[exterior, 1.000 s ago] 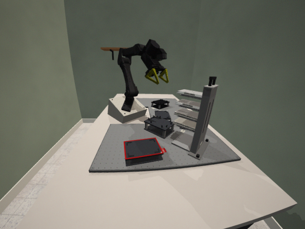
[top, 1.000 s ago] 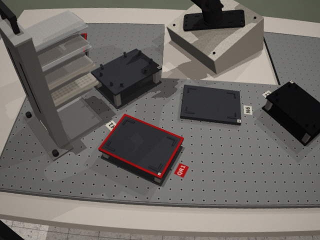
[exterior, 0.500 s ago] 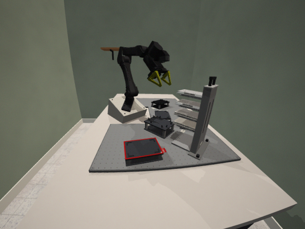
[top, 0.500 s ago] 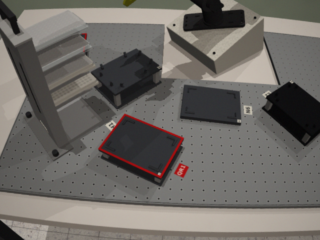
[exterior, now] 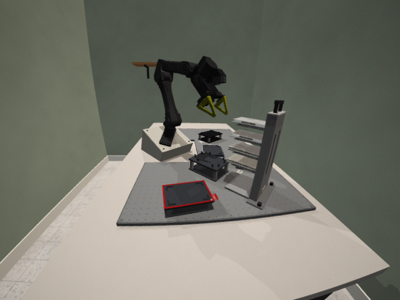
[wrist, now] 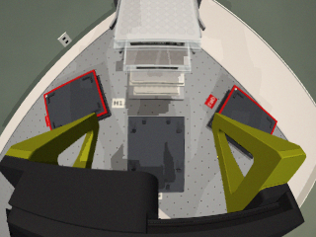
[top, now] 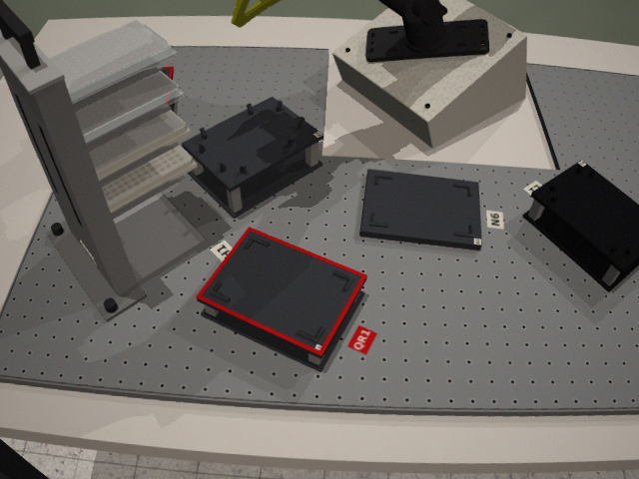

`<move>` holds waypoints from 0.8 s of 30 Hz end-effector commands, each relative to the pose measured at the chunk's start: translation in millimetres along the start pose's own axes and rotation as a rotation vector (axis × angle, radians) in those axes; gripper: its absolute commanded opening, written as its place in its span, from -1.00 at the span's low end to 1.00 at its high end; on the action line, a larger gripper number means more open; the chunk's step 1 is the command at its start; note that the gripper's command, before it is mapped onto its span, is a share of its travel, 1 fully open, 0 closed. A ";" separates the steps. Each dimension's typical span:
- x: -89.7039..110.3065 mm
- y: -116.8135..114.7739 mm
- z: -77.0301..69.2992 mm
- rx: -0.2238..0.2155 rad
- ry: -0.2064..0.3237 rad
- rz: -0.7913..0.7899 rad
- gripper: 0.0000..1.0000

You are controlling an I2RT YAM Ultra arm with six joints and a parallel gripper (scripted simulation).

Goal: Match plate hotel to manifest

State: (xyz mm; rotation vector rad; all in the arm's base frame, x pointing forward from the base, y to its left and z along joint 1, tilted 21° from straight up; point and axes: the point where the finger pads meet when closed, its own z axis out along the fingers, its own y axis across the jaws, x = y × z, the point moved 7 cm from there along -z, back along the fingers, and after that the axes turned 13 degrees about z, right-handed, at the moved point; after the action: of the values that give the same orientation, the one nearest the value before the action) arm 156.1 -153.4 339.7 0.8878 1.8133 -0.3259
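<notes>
My gripper (exterior: pixel 213 106) is open and empty, high above the table between the arm's base and the plate hotel H1 (top: pixel 77 149). In the wrist view its yellow fingers frame the pegged black nest (wrist: pixel 157 152) below, with H1 (wrist: pixel 158 39) beyond it. H1 has clear stacked shelves. A pale plate with visible wells (top: pixel 147 175) lies on a low shelf, and a beige plate (top: pixel 136 138) lies on the shelf above it. I cannot tell what the upper shelves hold. No ID label on the plates can be read.
The red-framed nest QR1 (top: pixel 281 288) is empty in front of H1. A second red-framed nest (wrist: pixel 74 99) lies on H1's other side. The pegged nest (top: pixel 253 149), the flat nest N6 (top: pixel 420 206) and a raised black nest (top: pixel 583 222) at the right are empty.
</notes>
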 end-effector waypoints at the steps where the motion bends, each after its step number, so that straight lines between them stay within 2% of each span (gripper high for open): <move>1: -2.8 1.0 8.7 0.000 -0.012 0.006 1.00; 4: -3.0 1.1 14.1 0.001 -0.009 0.006 1.00; 7: -4.2 0.4 13.6 0.004 -0.016 0.008 1.00; 11: -5.3 1.8 21.9 0.001 -0.010 0.006 1.00; 12: -5.5 1.4 22.1 0.002 -0.010 0.007 1.00; 13: -10.0 1.5 14.2 0.001 -0.029 0.002 1.00; 24: -10.0 1.5 14.2 0.001 -0.029 0.002 1.00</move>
State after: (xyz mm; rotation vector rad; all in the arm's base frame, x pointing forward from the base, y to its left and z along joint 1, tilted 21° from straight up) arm 168.8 -164.7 338.9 0.8847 1.8040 -0.3307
